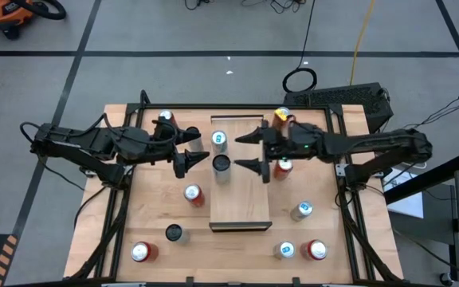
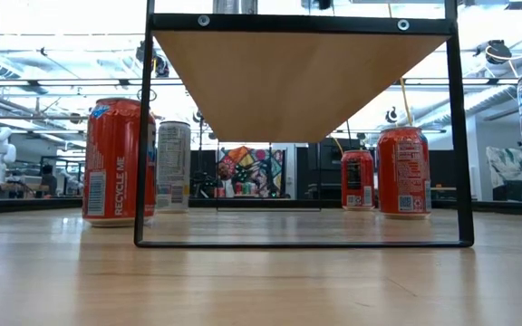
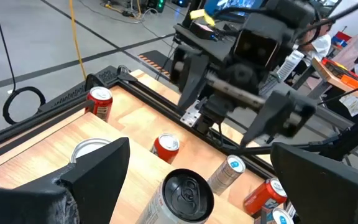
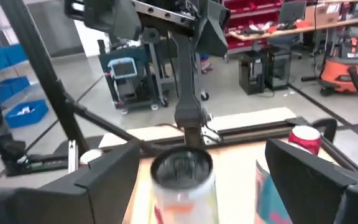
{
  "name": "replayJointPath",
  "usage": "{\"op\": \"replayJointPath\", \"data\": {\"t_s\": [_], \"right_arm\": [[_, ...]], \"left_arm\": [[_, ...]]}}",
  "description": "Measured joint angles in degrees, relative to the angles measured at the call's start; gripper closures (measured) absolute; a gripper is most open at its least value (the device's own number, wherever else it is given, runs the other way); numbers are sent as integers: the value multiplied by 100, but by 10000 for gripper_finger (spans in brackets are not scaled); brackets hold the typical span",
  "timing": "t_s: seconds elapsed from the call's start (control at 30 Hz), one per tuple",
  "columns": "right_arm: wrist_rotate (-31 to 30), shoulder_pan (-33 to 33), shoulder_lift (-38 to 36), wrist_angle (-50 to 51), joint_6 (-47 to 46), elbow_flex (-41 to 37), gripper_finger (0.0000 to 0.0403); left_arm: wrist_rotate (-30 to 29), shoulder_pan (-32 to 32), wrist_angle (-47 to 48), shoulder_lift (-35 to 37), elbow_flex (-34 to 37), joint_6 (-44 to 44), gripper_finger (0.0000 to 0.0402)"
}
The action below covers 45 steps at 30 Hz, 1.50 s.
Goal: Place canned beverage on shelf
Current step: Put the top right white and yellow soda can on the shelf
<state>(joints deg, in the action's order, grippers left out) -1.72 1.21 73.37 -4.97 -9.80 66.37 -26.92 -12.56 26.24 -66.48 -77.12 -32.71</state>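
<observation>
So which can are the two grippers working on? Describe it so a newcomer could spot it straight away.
Find the long pale-wood shelf board in the middle of the black-framed tabletop. At its far end, between the open left gripper and open right gripper, stands a silver can with a dark top. Its dark lid sets it apart from the silver-topped can just behind it.

A silver-topped can stands upright just beyond the tips of the two dark fingers of the right gripper, whose jaws are spread wide without touching it. A red can stands beyond on the wooden table, and the left gripper hangs above.
</observation>
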Motion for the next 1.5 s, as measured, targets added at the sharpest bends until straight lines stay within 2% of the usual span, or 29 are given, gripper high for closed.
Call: {"op": "replayJointPath", "data": {"t_s": [0.27,0.37,0.47,0.73,0.87,1.07,1.27,1.5], "right_arm": [[0,0,-991,2238,-384,0,78],[9,2,-1130,3053,-579,0,79],[171,44,-1124,3350,-700,-102,91],[498,308,-700,2006,-1064,-746,187],[509,354,-286,1529,-1099,-778,240],[947,352,184,788,-1071,-780,306],[1097,352,522,357,-1042,-780,355],[1097,352,811,-71,-868,-776,393]], "left_arm": [[0,0,-3,0,0,-7,8],[0,0,-3,0,0,-53,8],[1,4,-3,0,0,-145,8],[-30,4,0,0,0,-288,8],[-72,4,0,0,0,-302,8],[-193,4,-3,0,0,-302,8],[-208,4,-1,0,0,-302,8],[-208,4,1,0,0,-302,8]]}}
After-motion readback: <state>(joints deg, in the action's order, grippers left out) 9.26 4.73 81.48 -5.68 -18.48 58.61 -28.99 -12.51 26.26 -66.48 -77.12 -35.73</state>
